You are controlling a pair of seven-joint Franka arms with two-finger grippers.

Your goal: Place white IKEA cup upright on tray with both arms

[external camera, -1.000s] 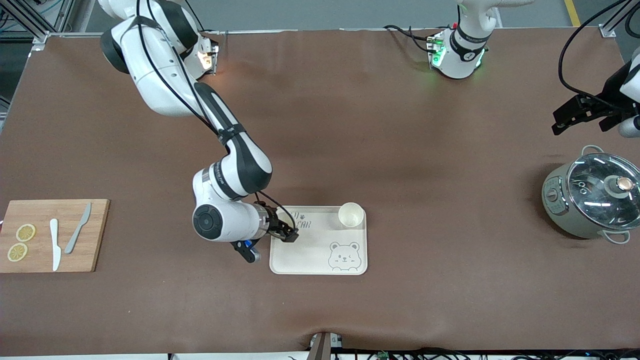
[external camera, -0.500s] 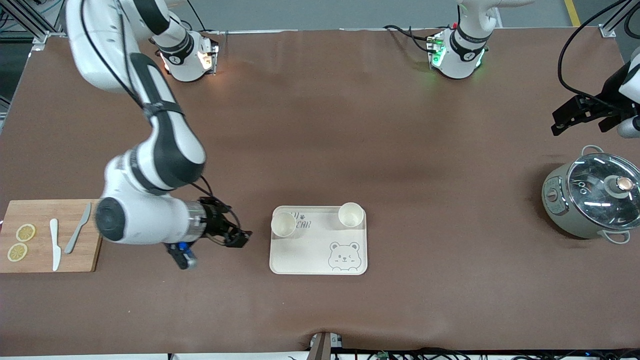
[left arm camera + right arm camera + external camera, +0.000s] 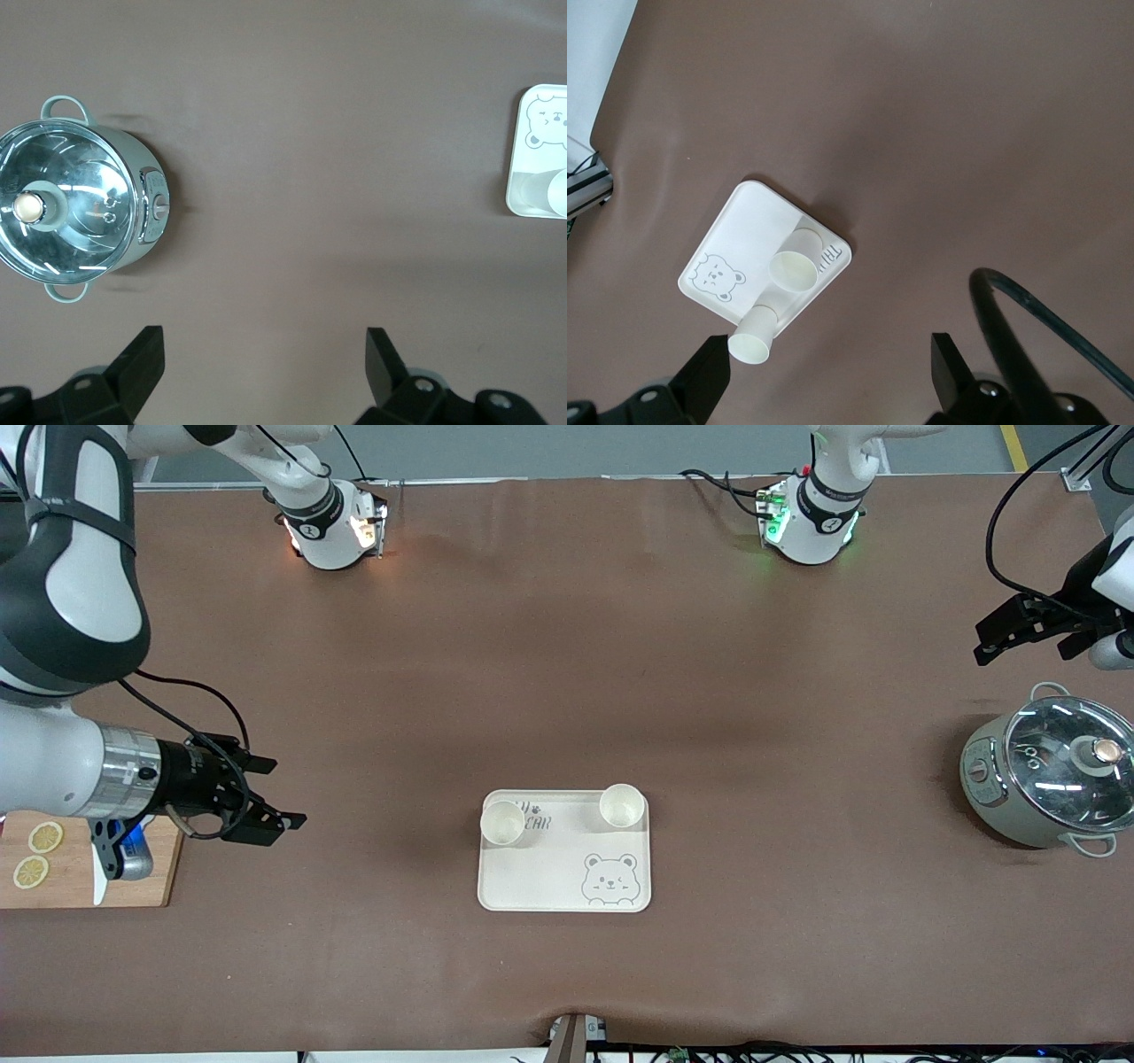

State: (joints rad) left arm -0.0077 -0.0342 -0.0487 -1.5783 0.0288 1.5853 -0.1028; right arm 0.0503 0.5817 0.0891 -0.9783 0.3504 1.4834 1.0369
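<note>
Front view: two cups [image 3: 502, 823] [image 3: 621, 806] stand upright on the tray [image 3: 558, 872], mid-table toward the front edge. Right gripper [image 3: 266, 802] spread, empty, beside the cutting board [image 3: 142, 886]. Left gripper [image 3: 1010, 631] spread, waiting over the pot [image 3: 1045, 771] end. Placement looks complete; next: park both arms.

**Glossy white arms, black trim**

Both arms wear smooth, glossy white shells broken by black joint bands. The right arm [image 3: 62, 602] is bulky, with a ribbed silver wrist collar, looping black cables and a small blue part beneath. Its black right end effector [image 3: 266, 802] has blocky angular fingers. The left end effector [image 3: 1019, 629] is black too, trailing a thick black cable. One white base glows orange, the other green.
</note>
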